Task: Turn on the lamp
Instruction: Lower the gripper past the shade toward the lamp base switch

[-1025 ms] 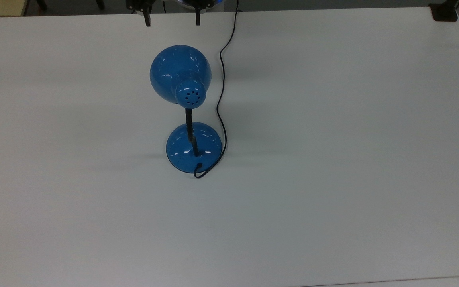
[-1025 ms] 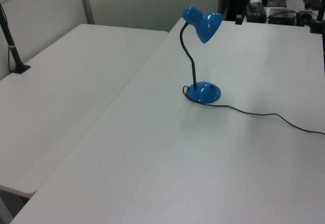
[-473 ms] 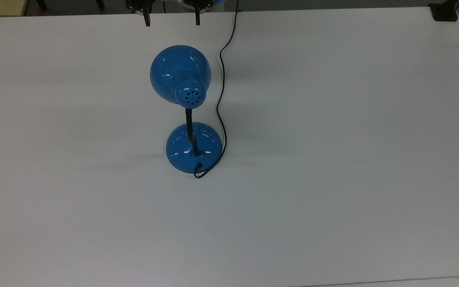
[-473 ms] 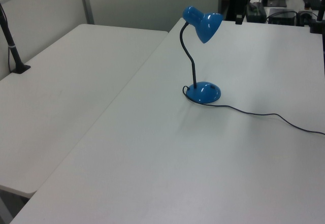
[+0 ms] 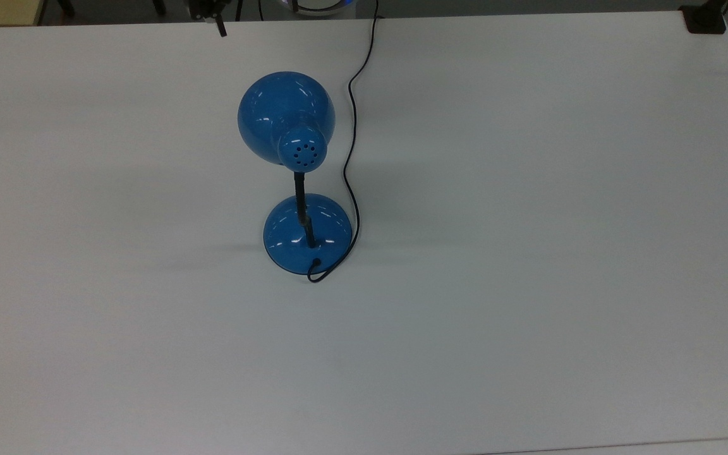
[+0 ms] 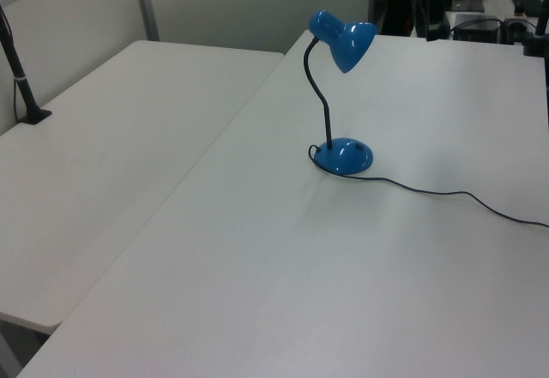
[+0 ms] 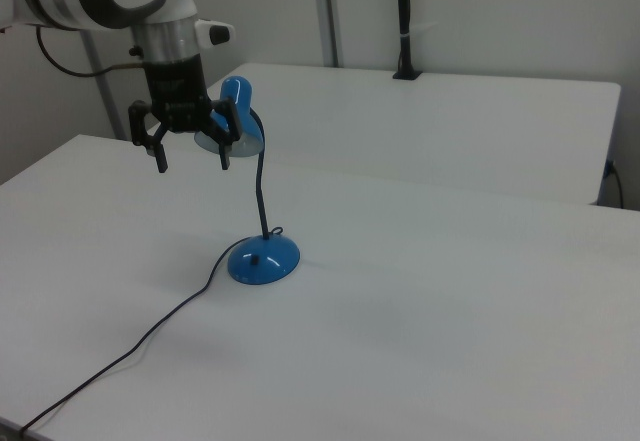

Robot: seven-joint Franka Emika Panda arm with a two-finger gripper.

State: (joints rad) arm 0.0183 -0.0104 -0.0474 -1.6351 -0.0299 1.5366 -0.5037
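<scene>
Hanging wide apart and empty, the gripper's (image 7: 192,156) two dark fingers (image 7: 160,156) point down above the white table (image 7: 420,291), well short of any switch. The arm looks merely staged for an approach, judging by its height. The lamp (image 5: 297,170) stands mid-table: glossy blue domed shade (image 7: 235,126) with vent holes, thin black curved neck, round domed base (image 7: 262,260). Its black cord (image 5: 352,126) trails off the table's edge.

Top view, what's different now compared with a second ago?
The pincer has shifted toward the top view's left along the far table edge; one fingertip shows there now instead of two. In the right view it hangs open beside the shade, holding nothing. The lamp, its cord and the table stayed put.
</scene>
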